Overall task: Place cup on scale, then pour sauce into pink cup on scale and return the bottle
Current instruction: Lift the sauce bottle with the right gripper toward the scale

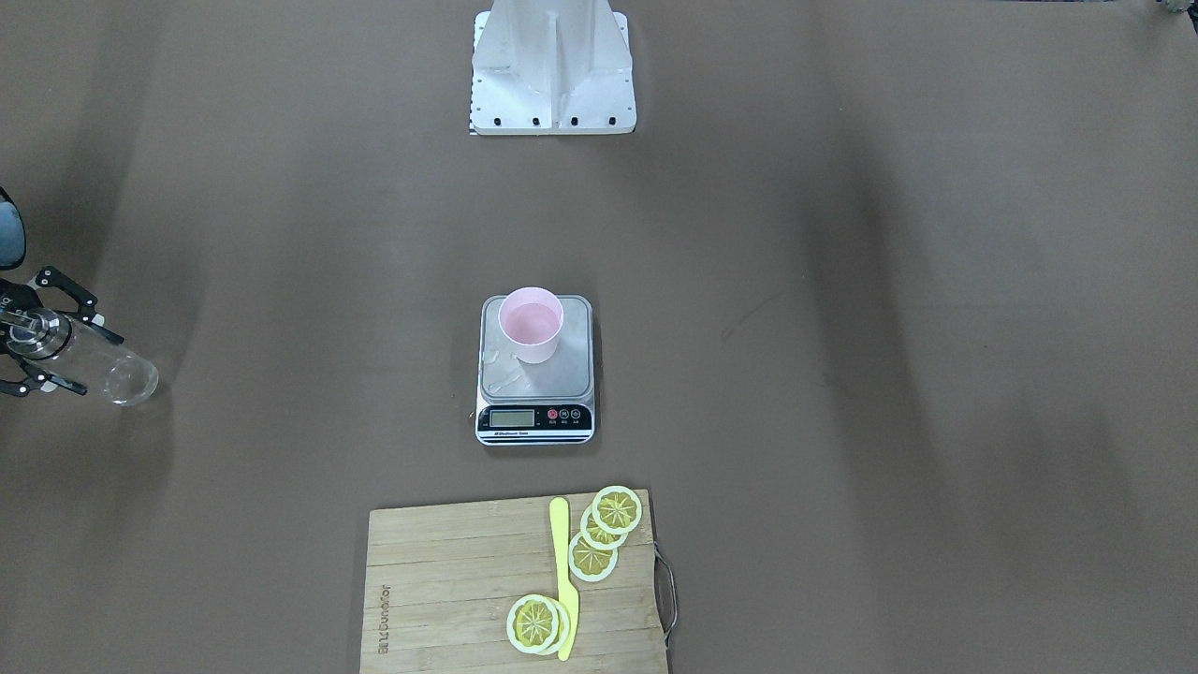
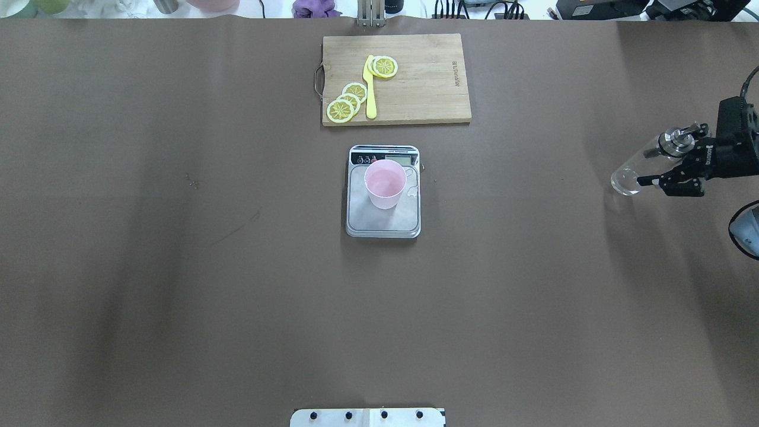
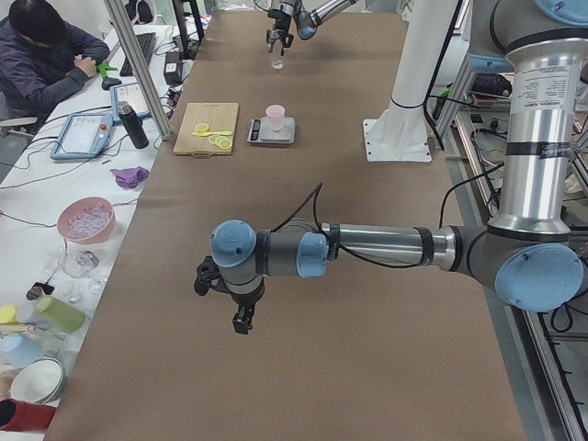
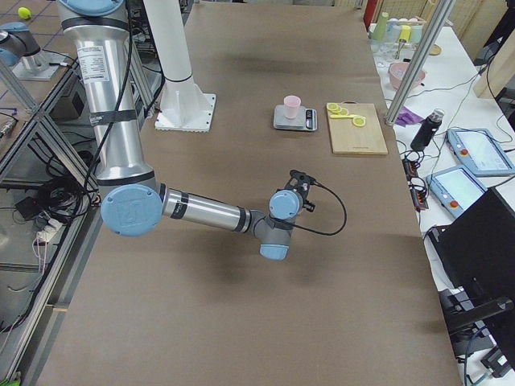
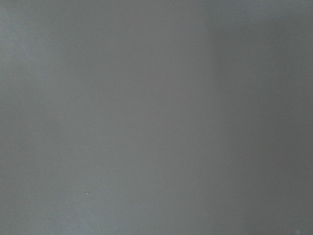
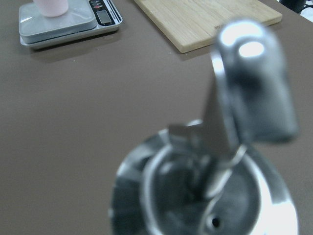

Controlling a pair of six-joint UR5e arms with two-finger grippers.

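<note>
Two hands: right hand spread astride slim clear glass bottle; left hand empty, how far open unclear.

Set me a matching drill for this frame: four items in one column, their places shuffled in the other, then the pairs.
Items
1. pale pink tapered plastic cup
2. slim clear glass bottle with metal pourer cap
3. yellow plastic knife
4. flat steel-topped kitchen scale

Places
A. on the wooden cutting board, beside lemon slices
B. between the right pincer fingers, far to the robot's right
C. upright on the scale's platform
D. on the brown table, just robot-side of the board

Pairs: 1-C, 2-B, 3-A, 4-D
</note>
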